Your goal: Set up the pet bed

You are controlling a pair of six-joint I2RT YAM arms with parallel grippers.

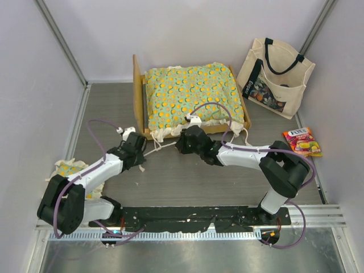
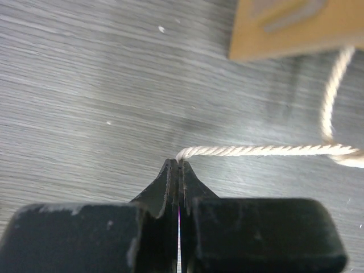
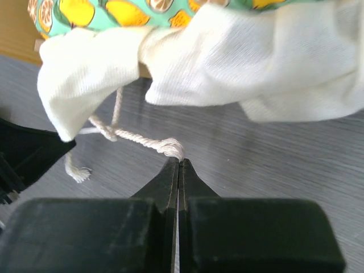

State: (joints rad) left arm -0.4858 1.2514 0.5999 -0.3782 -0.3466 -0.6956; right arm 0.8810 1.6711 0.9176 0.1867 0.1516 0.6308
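1. The bed (image 1: 137,91) stands at the middle of the counter's far edge. Its headboard faces the left edge, and the cushion (image 1: 190,91) lies in the frame.
2. The cushion's cream ruffle (image 3: 256,68) hangs over the bed's near side, and cords trail from it onto the counter.
3. The left gripper (image 2: 179,165) sits just off the bed's near-left corner. Its jaws are pressed fully together on the end of a tie (image 2: 261,150), which runs back toward the bed.
4. The right gripper (image 3: 178,162) is by the middle of the bed's near side. Its jaws are also closed tight, nipping the tip of a frayed tie (image 3: 145,140).
5. A tote (image 1: 276,77) leans in the far-right corner.
6. A candy bag (image 1: 302,141) lies by the right edge.
7. A pillow (image 1: 71,169) lies by the left edge, partly under the left arm.
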